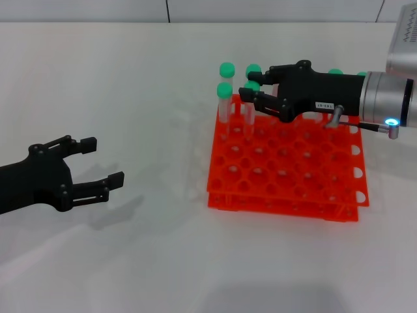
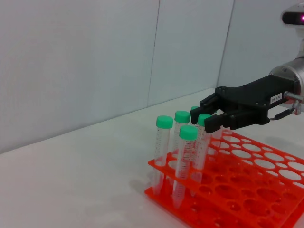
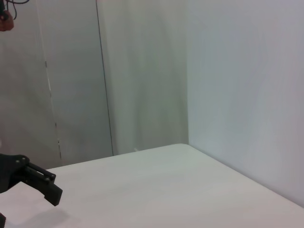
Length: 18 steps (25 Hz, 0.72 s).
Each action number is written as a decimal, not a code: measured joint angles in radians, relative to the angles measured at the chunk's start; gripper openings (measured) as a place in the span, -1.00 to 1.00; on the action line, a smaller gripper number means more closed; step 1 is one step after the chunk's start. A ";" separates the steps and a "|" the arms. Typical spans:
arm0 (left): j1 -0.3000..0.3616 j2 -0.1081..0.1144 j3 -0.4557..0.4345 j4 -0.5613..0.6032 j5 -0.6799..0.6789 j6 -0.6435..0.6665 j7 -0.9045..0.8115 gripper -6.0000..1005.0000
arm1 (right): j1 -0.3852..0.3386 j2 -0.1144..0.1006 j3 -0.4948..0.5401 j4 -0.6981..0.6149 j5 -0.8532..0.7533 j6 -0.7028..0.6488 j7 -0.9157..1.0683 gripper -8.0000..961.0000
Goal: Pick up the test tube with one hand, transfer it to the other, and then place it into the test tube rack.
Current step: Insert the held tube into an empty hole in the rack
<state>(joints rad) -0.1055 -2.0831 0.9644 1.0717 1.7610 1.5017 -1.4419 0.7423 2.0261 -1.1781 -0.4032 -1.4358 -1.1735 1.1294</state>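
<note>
Right gripper (image 1: 254, 91) is at the far-left corner of the test tube rack (image 1: 287, 176), fingers spread around the green cap of the test tube (image 2: 200, 147) standing upright in a hole there; jaws look narrow-open, one each side of the cap, and I can't confirm they've pinched it. Tube's long axis is vertical while the gripper comes in roughly horizontal from the rack's right side, so the grasp is side-on at cap height and the tube is already set in its hole, ready to be let go. Four more green-capped tubes (image 2: 164, 152) stand just beside it in the same corner; tight spacing, risk of a finger clipping a neighbour. Left gripper (image 1: 98, 163) hangs over the table (image 1: 130, 78) well to the rack's left, jaws wide and empty, pointing toward the rack. Right arm is clearly nearer.
</note>
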 joint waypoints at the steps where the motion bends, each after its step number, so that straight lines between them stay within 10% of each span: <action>1: 0.000 0.000 0.000 0.000 0.000 0.000 0.000 0.76 | -0.001 0.000 0.000 -0.001 0.000 -0.001 0.000 -0.21; 18: -0.048 0.004 -0.004 -0.035 0.008 0.008 0.003 0.76 | -0.176 -0.048 0.008 -0.193 -0.008 -0.235 0.039 0.33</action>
<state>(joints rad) -0.1530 -2.0786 0.9601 1.0369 1.7693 1.5098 -1.4393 0.5665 1.9783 -1.1702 -0.5961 -1.4434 -1.4082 1.1682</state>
